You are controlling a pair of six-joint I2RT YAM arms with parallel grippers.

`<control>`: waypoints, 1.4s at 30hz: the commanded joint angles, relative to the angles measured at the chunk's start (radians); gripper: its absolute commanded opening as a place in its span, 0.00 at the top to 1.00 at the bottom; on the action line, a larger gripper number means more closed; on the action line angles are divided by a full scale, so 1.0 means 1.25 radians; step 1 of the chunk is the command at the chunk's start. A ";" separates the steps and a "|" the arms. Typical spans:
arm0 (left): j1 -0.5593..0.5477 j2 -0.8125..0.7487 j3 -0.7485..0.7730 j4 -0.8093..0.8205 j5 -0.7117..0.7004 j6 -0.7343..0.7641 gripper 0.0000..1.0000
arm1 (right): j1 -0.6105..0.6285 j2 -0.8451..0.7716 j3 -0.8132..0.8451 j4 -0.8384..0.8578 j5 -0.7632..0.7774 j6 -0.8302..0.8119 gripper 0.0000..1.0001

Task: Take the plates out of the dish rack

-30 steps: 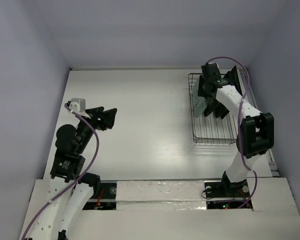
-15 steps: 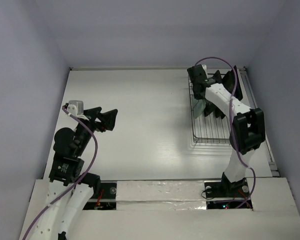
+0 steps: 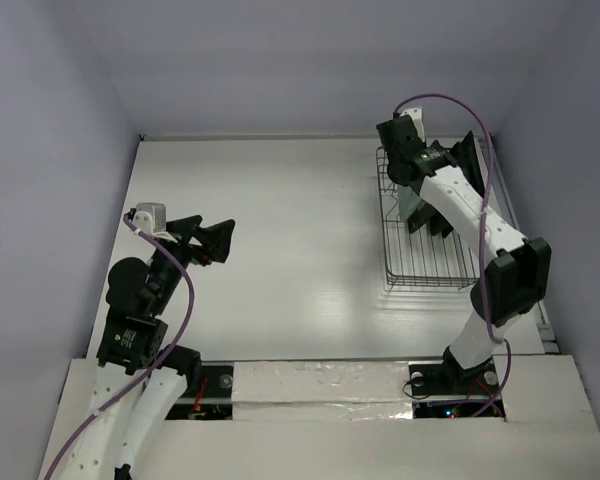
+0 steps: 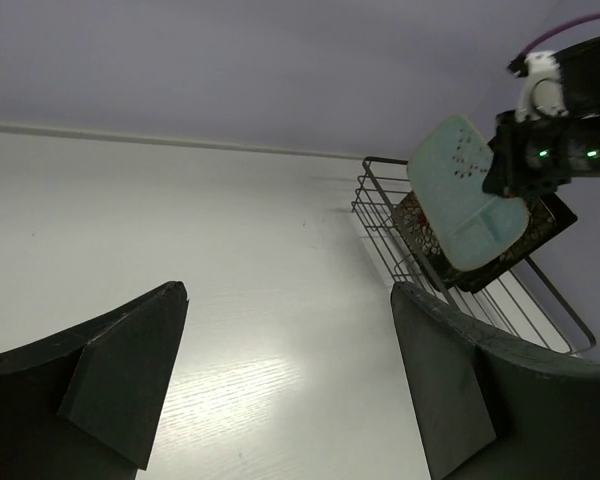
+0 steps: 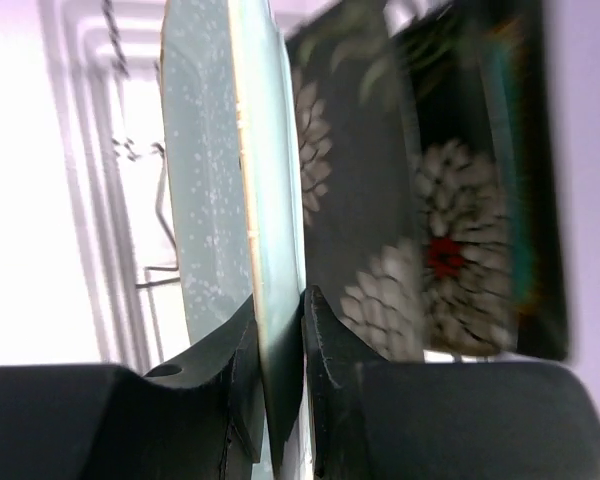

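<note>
My right gripper is shut on the edge of the pale mint-green plate, holding it upright above the black wire dish rack. In the left wrist view the mint plate hangs clear over the rack. The black floral plate stands in the rack behind it. A dark-rimmed plate stands behind that. My left gripper is open and empty over the left of the table, far from the rack.
The rack stands at the table's far right, close to the right wall and back wall. The white table lies between the two arms. The right arm's purple cable loops over the rack.
My right gripper has moved up and toward the rack's far left corner with the mint plate, raising it out of the rack. The left arm has hardly moved.
</note>
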 commanded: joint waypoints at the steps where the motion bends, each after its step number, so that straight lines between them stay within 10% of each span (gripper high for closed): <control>1: -0.005 -0.010 0.017 0.018 -0.009 -0.002 0.19 | 0.063 -0.138 0.096 0.068 0.060 0.005 1.00; 9: -0.005 -0.004 0.018 0.018 -0.019 -0.006 0.19 | 0.159 -0.155 0.056 0.218 -0.149 0.121 1.00; 23: -0.005 0.000 0.027 -0.001 -0.055 0.003 0.25 | 0.299 0.276 0.281 0.621 -0.623 0.517 1.00; 42: -0.012 0.010 0.025 0.001 -0.049 0.003 0.26 | 0.328 0.633 0.420 0.736 -0.734 0.787 0.91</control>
